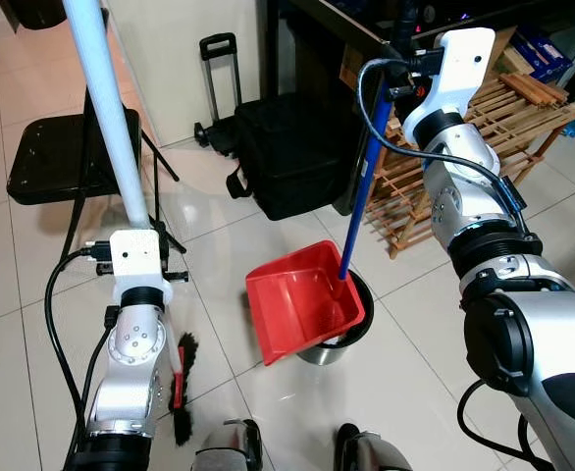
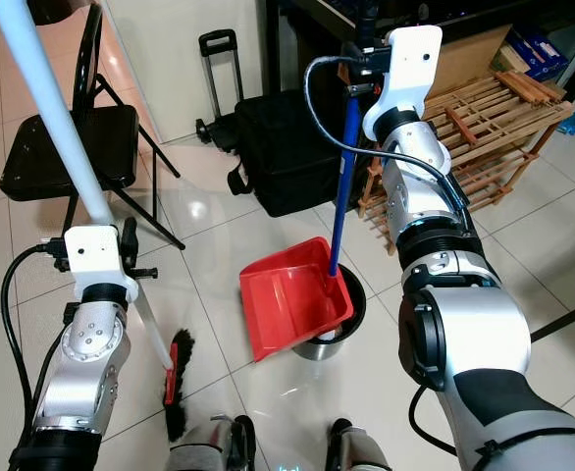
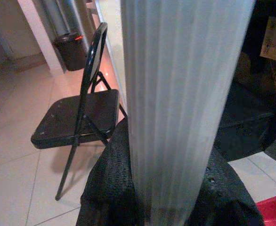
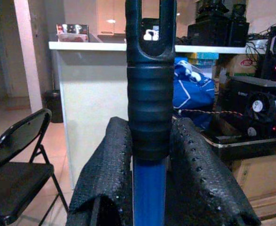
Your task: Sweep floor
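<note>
Step in hand: judged, holding the empty dustpan still; the pan's open edge is out over the floor, its handle steady.
Floor: glossy pale tiles [image 1: 32, 324], slippery-looking.
Room: folding chair [image 1: 47, 157] at ten o'clock, black bag [image 1: 292, 152] at twelve, wooden rack [image 1: 508, 118] at two.
Broom: white pole [image 2: 47, 108]; bristle head [image 2: 178, 378] on the floor at seven o'clock.
Dustpan: red pan [image 1: 302, 299] tilted on the metal bin [image 1: 337, 343], centre.
Left gripper [image 3: 168, 188]: fingers clamped around the broom pole.
Right gripper [image 4: 150, 155]: fingers closed on the blue dustpan handle [image 1: 361, 177].
</note>
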You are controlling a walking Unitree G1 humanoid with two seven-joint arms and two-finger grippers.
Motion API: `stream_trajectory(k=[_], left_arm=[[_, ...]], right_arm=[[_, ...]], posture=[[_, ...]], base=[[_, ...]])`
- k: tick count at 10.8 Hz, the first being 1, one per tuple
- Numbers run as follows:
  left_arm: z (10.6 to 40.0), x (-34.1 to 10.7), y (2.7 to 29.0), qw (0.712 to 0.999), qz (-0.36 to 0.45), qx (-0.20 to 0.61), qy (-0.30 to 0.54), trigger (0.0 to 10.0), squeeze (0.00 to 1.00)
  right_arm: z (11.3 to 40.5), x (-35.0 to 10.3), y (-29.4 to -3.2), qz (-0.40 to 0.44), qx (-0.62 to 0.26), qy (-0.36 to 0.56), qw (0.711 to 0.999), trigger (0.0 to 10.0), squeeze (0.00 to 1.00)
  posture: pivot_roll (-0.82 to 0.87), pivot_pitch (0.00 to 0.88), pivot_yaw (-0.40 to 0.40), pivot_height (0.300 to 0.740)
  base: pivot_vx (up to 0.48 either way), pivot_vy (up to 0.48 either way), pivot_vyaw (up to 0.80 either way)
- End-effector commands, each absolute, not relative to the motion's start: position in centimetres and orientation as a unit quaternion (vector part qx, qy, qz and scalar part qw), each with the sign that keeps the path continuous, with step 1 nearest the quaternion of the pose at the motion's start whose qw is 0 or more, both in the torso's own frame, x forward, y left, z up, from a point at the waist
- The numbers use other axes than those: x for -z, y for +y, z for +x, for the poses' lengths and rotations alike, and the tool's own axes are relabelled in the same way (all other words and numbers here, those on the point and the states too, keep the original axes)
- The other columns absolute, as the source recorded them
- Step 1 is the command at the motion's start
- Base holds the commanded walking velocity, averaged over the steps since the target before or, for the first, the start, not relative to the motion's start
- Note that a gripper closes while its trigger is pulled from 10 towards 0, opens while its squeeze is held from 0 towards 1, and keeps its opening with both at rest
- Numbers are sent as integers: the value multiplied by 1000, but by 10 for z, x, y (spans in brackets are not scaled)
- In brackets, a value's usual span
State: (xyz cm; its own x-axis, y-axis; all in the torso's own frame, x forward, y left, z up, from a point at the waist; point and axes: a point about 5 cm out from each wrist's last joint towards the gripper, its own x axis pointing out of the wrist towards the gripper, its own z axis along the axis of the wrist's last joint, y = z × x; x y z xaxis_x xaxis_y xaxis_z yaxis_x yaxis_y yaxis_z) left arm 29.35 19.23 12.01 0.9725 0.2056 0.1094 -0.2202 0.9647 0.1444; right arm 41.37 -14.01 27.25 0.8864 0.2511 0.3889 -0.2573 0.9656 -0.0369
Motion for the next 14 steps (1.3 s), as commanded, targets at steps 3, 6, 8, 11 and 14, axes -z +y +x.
stream_trajectory(k=[3, 6, 8, 11, 14], left_arm=[[293, -124, 191, 989, 78, -111, -54, 10000, 0], [294, -125, 192, 989, 78, -112, -56, 10000, 0], [294, -125, 191, 989, 78, -111, -57, 10000, 0], [294, -125, 191, 989, 76, -112, -59, 10000, 0], [294, -126, 191, 989, 75, -113, -59, 10000, 0]], right_arm=[[413, -279, -137, 9, -139, -211, 968, 10000, 0], [413, -278, -136, 9, -140, -211, 967, 10000, 0], [413, -278, -136, 8, -141, -212, 967, 10000, 0], [413, -278, -135, 9, -141, -212, 967, 10000, 0], [413, -278, -135, 9, -143, -211, 967, 10000, 0]], posture=[[63, 147, 6, 740], [63, 140, 7, 740], [63, 138, 6, 740], [63, 143, 5, 740], [63, 149, 3, 740]], base=[[0, 0, 0], [0, 0, 0], [0, 0, 0], [0, 0, 0], [0, 0, 0]])
